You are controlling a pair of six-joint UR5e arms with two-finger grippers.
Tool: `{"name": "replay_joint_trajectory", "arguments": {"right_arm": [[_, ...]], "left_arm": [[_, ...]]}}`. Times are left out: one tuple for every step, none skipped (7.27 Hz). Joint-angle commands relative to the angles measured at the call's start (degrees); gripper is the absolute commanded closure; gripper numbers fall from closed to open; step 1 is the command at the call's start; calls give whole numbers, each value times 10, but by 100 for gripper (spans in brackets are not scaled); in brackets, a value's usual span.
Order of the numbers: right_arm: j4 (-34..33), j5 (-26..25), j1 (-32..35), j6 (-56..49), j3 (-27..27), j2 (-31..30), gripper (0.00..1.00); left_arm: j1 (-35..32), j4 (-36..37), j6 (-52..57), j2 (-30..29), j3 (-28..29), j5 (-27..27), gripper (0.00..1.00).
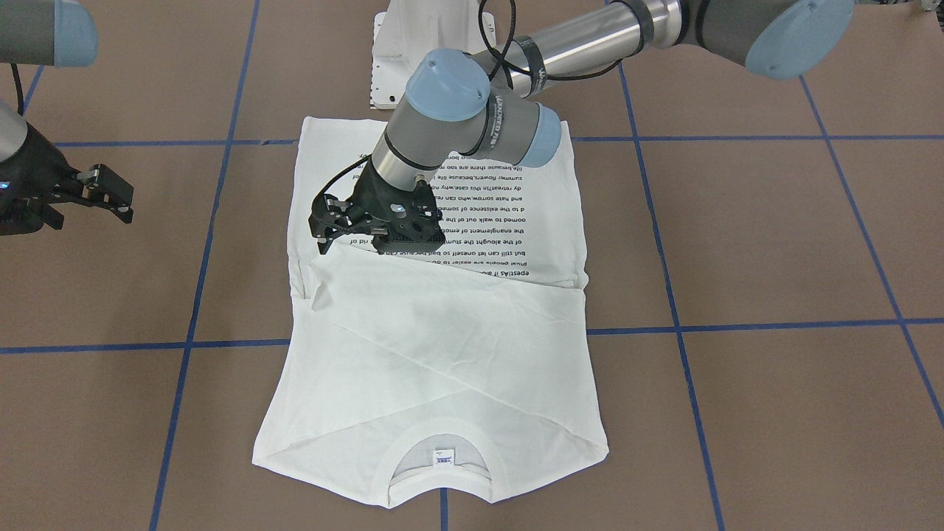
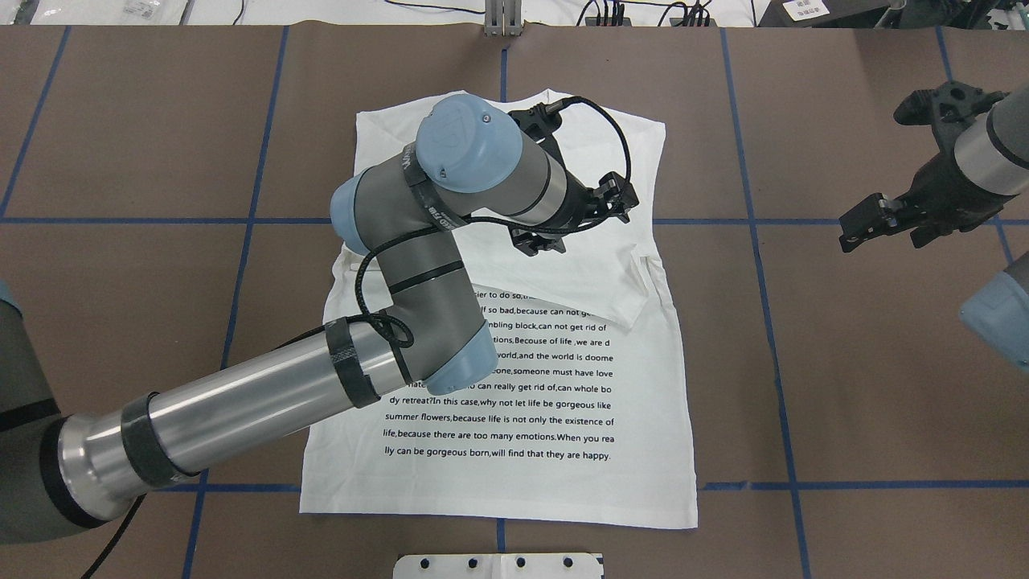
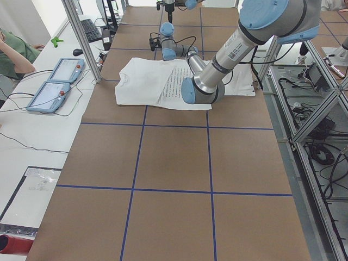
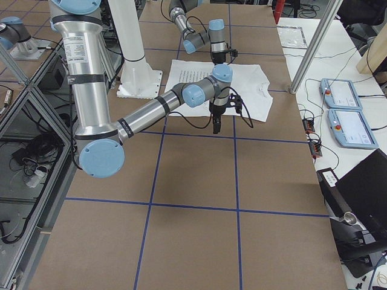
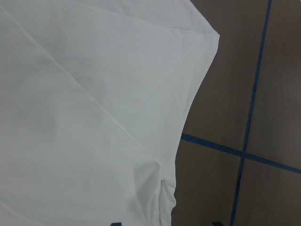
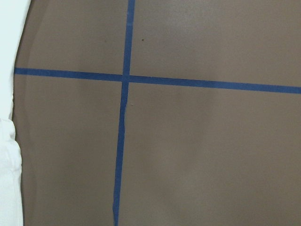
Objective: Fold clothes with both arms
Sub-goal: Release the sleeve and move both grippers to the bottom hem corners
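The white T-shirt (image 1: 442, 354) lies flat in the middle of the desk (image 1: 774, 243), collar far from the robot, both sleeves crossed over the chest. The left gripper (image 1: 343, 236) hangs low over a sleeve end w/ jaws let go, and the right gripper (image 1: 92, 206) sits off to the side, jaws spread too, holding nothing. We think the big fold is next, so we should pinch both collar-end corners together & lift evenly so the sleeves don't slip. The desk is smooth brown w/ blue tape lines, and a white side desk (image 3: 32, 130) holds two screen pads (image 3: 54, 84).
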Motion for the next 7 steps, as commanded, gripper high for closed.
{"name": "replay_joint_trajectory", "arguments": {"right_arm": [[78,-16,-40,116,7,-7,0],[136,-41,-84,216,15,-11,0],[142,-79,-140,267,36,-13,0],[143,-149,-219,330,68,-31,0],[143,-200,-286,387,81,-33,0],[144,-250,-355,455,87,-33,0],[147,-267,-396,469,90,-32,0]], "left_arm": [[-2,113,73,89,-145,0,0],[-7,195,130,132,-231,1,0],[-14,240,179,193,-312,1,0],[-22,245,210,249,-375,2,0],[-30,246,223,291,-416,2,0],[-31,246,240,339,-454,4,0],[-30,244,242,370,-467,5,0]]}}
